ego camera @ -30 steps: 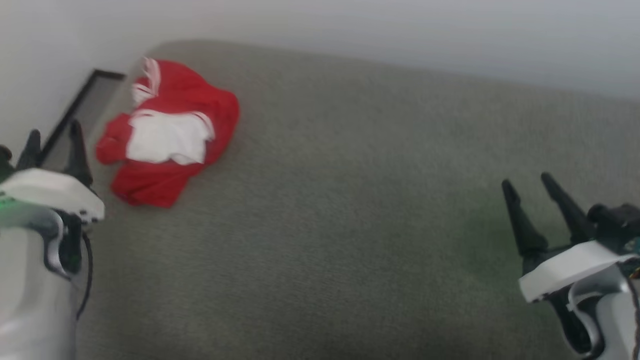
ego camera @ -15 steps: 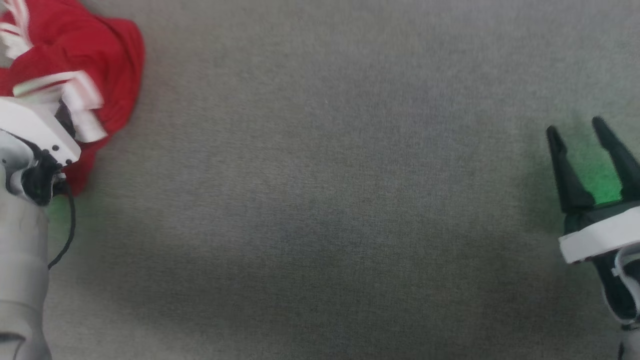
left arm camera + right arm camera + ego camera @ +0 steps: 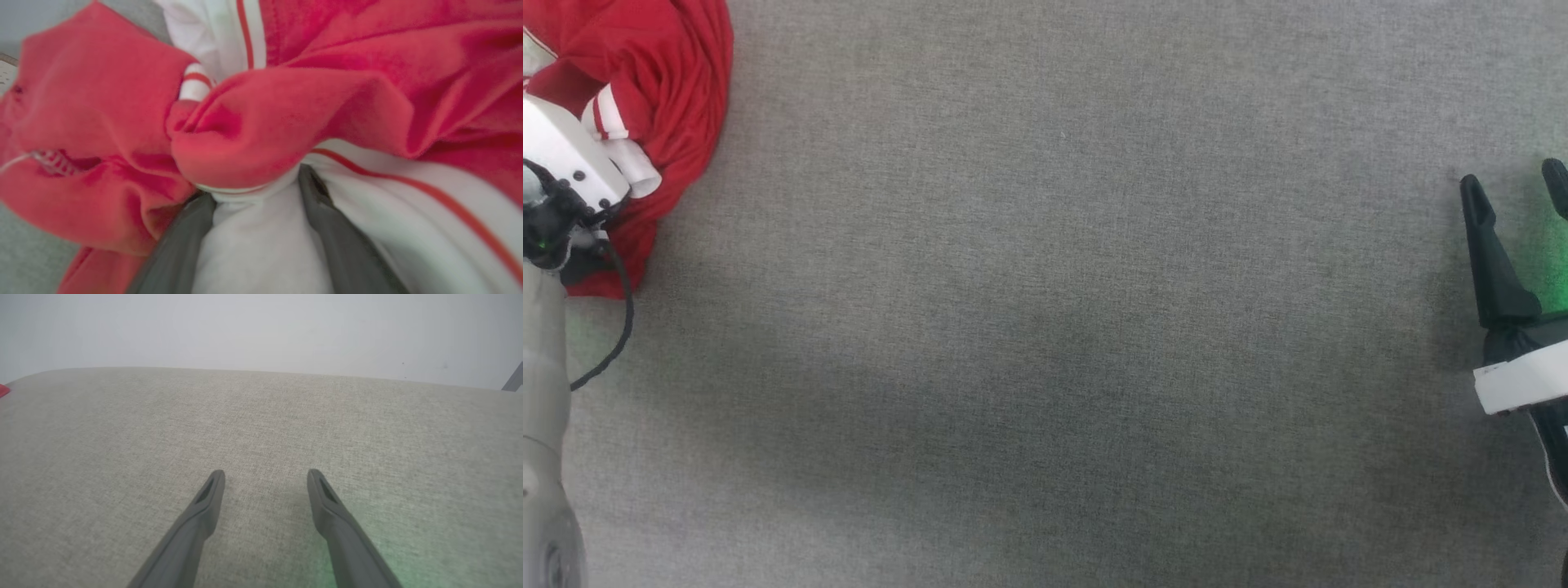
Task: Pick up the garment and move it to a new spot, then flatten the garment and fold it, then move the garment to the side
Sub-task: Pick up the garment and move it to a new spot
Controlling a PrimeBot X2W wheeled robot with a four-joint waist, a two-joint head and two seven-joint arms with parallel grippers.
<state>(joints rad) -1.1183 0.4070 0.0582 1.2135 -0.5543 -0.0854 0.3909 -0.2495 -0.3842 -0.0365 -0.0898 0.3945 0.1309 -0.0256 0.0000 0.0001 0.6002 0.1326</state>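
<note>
The left gripper (image 3: 256, 183) stands with its two dark fingers spread wide, pushed into the crumpled red jersey T-shirt (image 3: 102, 102). A wad of white sleeve cloth (image 3: 253, 245) sits between the fingers, and their tips vanish under a red fold. They are apart rather than pinched together, so I judge that no grip is made yet.

In the head view the shirt lies bunched in a heap at the far left of the grey fabric-covered surface (image 3: 1045, 327), with a striped cuff (image 3: 605, 118) showing just beside the arm's white wrist housing (image 3: 568, 159).

The right gripper (image 3: 265, 475) hovers well apart from the shirt on the right side. Its fingers are likewise spread with nothing between them, over bare grey cloth, with a pale wall (image 3: 261, 326) beyond.

The task looks to be at its very start, with only the first pick being set up. Closing on the cloth, lifting, carrying it to a new spot, flattening, folding and moving it aside all remain.
</note>
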